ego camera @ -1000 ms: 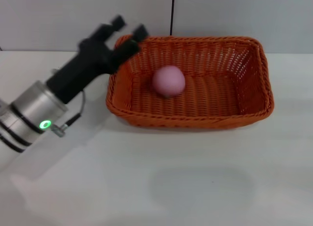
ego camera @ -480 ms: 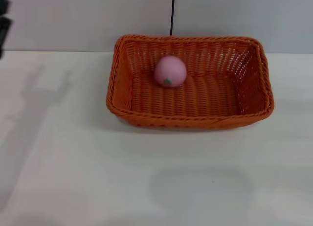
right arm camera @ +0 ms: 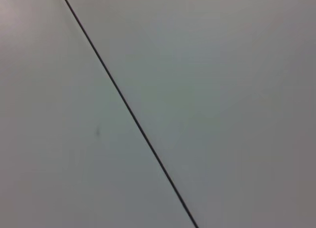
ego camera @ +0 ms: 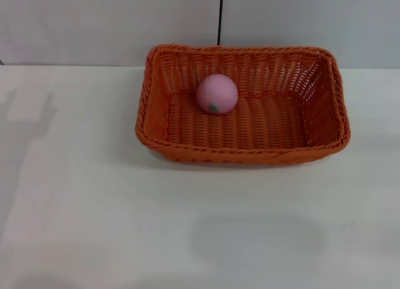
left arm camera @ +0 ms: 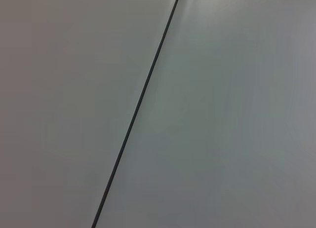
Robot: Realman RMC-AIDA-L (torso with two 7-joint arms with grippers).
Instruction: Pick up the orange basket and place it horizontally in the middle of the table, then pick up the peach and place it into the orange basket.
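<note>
The orange basket [ego camera: 284, 154] lies lengthwise across the white table [ego camera: 187, 226], in the far middle of the head view. Inside it, toward its left half, rests the pink peach [ego camera: 217, 93] with its small green stem mark facing me. Neither gripper shows in the head view; only a faint arm shadow falls on the table at far left. Both wrist views show just a plain grey wall with a dark seam line.
A grey wall with a vertical dark seam [ego camera: 220, 17] rises right behind the basket. White tabletop spreads in front of and to both sides of the basket.
My left arm, which stood at the basket's left rim, has pulled away to the left and out of the head view. The peach has rolled slightly, stem mark now showing.
</note>
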